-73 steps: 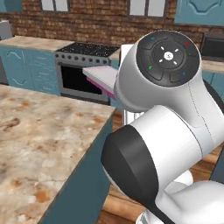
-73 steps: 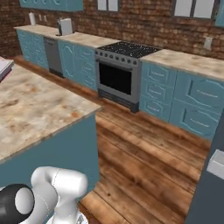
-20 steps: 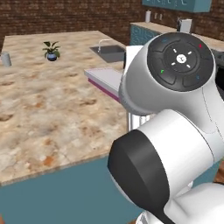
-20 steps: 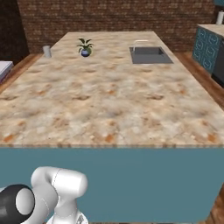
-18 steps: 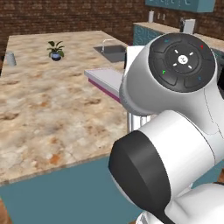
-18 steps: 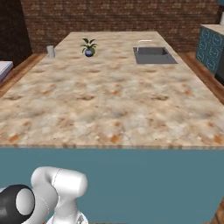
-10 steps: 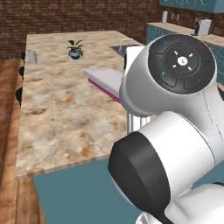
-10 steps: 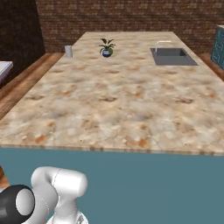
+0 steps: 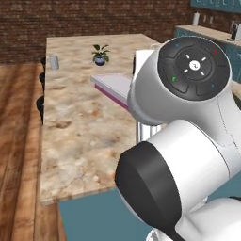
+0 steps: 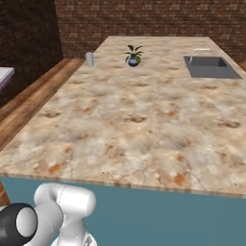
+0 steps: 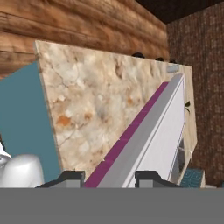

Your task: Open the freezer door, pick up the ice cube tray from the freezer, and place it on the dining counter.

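Note:
The ice cube tray (image 11: 151, 131), flat and white with a magenta side, runs away from my gripper (image 11: 111, 177), which is shut on its near end. In the left base view the ice cube tray (image 9: 110, 84) pokes out leftward from behind my arm, level and above the dining counter (image 9: 80, 136). One white corner of the ice cube tray (image 10: 4, 76) juts in at the left edge of the right base view. The dining counter (image 10: 144, 125) spreads ahead, its teal base below. The freezer and its door are out of view.
On the counter stand a small potted plant (image 10: 133, 55) and a grey cup (image 10: 89, 58) at the far end, with an inset sink (image 10: 211, 67) far right. Dark stools (image 9: 41, 101) line its left side above wooden floor (image 9: 19, 141).
The whole picture has shifted as the base moved: the counter has slid right and now lies lengthwise ahead. The tray stays in my gripper, held the same way.

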